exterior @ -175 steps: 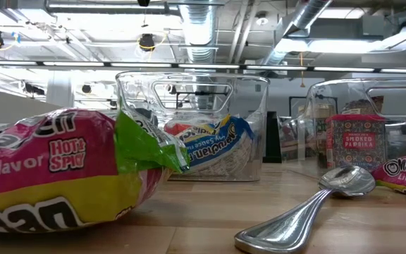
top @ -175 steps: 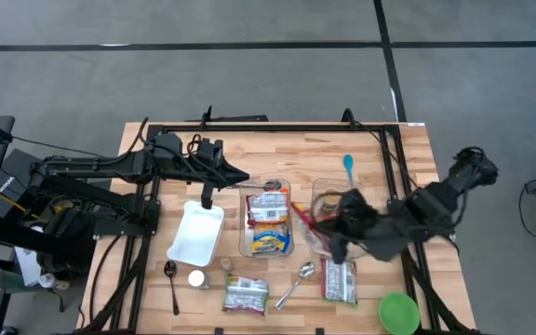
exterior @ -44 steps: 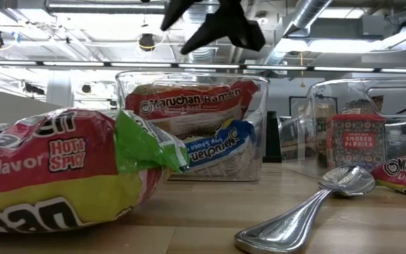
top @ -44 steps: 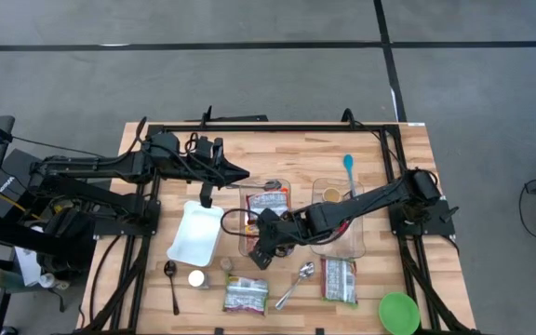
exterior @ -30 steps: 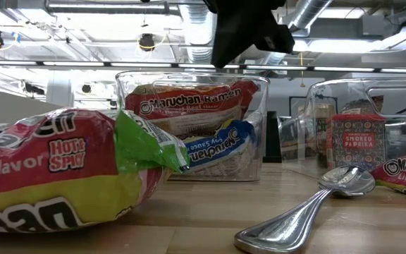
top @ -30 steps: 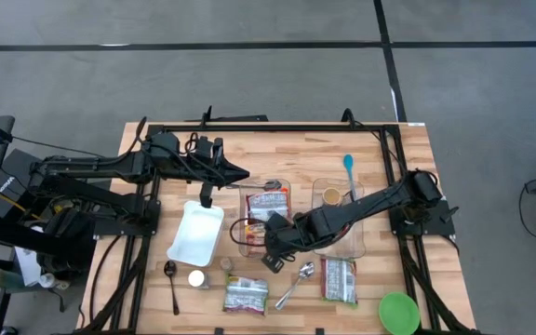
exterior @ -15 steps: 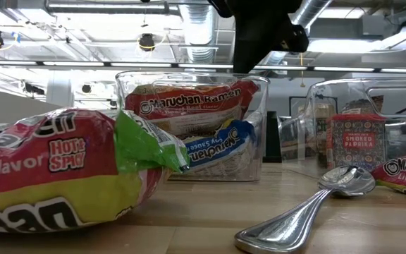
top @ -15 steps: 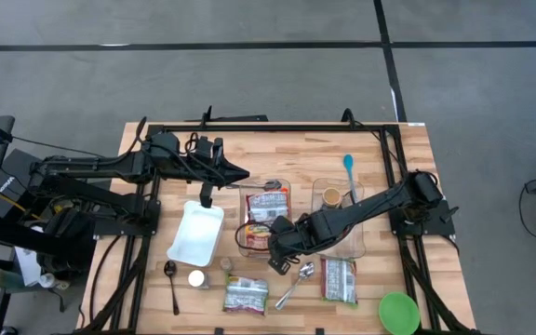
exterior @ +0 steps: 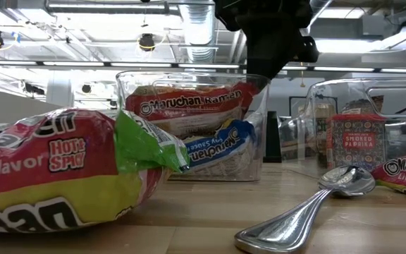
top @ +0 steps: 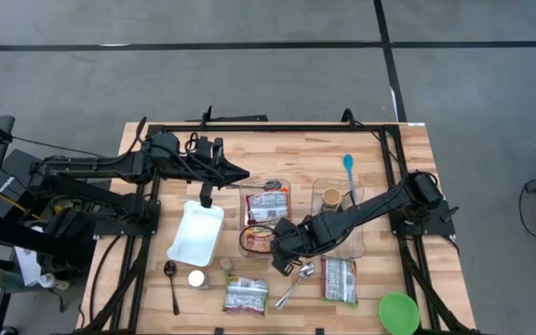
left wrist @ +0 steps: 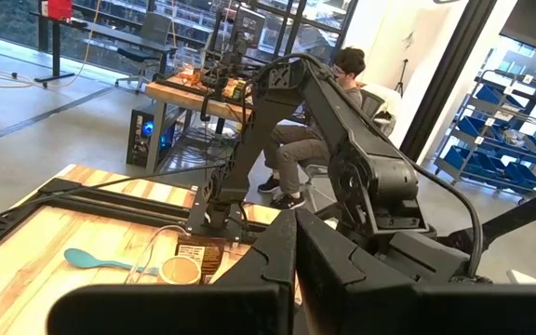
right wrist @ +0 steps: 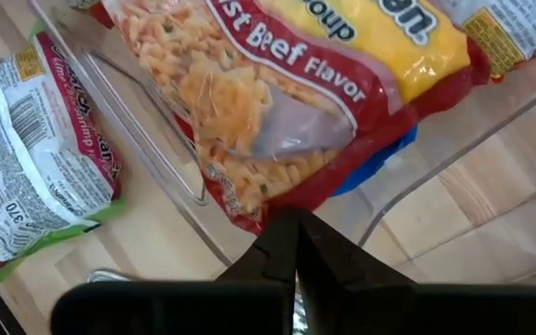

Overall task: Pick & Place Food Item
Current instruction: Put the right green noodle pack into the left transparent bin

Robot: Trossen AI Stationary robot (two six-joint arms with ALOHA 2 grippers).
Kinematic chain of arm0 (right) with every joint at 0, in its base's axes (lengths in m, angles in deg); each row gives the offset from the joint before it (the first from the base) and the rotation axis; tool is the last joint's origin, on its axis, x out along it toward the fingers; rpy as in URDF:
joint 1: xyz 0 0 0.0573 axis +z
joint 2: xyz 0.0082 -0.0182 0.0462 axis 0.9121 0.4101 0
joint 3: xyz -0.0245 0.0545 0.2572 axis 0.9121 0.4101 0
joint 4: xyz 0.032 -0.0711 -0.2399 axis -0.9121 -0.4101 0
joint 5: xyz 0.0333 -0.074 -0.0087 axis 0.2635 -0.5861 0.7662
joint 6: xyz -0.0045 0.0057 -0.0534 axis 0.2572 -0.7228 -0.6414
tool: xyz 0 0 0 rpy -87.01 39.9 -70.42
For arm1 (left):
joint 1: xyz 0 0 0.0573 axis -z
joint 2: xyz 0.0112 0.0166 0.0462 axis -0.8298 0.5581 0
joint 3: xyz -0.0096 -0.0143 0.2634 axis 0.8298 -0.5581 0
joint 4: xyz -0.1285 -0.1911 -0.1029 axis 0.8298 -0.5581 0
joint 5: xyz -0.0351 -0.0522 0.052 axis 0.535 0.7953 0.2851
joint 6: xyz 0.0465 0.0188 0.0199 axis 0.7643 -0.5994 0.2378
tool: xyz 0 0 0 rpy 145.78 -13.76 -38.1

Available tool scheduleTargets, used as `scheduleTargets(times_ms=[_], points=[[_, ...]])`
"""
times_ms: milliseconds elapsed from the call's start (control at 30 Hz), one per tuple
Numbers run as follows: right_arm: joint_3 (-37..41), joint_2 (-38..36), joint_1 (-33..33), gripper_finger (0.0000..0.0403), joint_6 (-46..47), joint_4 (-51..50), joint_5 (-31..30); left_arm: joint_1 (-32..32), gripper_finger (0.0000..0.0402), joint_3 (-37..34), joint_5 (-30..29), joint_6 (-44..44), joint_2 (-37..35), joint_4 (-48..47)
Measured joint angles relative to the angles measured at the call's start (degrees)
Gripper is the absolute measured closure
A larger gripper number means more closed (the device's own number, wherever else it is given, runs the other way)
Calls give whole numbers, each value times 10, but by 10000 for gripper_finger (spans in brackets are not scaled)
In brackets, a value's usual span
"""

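A red ramen packet (right wrist: 287, 102) lies on top of a blue one (exterior: 217, 144) inside the left clear bin (top: 246, 249); it also shows as the red packet (top: 261, 239) from above. My right gripper (top: 287, 264) is shut and points steeply down. It hangs above the bin's near right corner, with its tips (right wrist: 291, 244) just past the packet's corner, and seems to touch nothing. My left gripper (top: 246, 174) is shut and held level, high over the table's far left part.
On the table near the bin lie a green-edged ramen packet (top: 247, 294), a metal spoon (top: 293, 284) and another packet (top: 340, 280). A second clear bin (top: 358, 244) with a paprika jar (exterior: 356, 141) stands to the right. Around these are a white tray (top: 196, 233), a green bowl (top: 399, 312) and a blue spoon (top: 348, 167).
My right gripper has moved toward the table's right edge along the bin's near end and sunk a little, tipping more steeply down. The red packet has stayed in the bin.
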Motion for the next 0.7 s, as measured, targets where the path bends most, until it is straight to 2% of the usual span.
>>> scheduleTargets(times_ms=[467,700], points=[[-27,0,0,403,-5,-4,-1,0,402,0,0,0,0,0],[-47,0,0,403,-10,6,-42,0,402,0,0,0,0,0]])
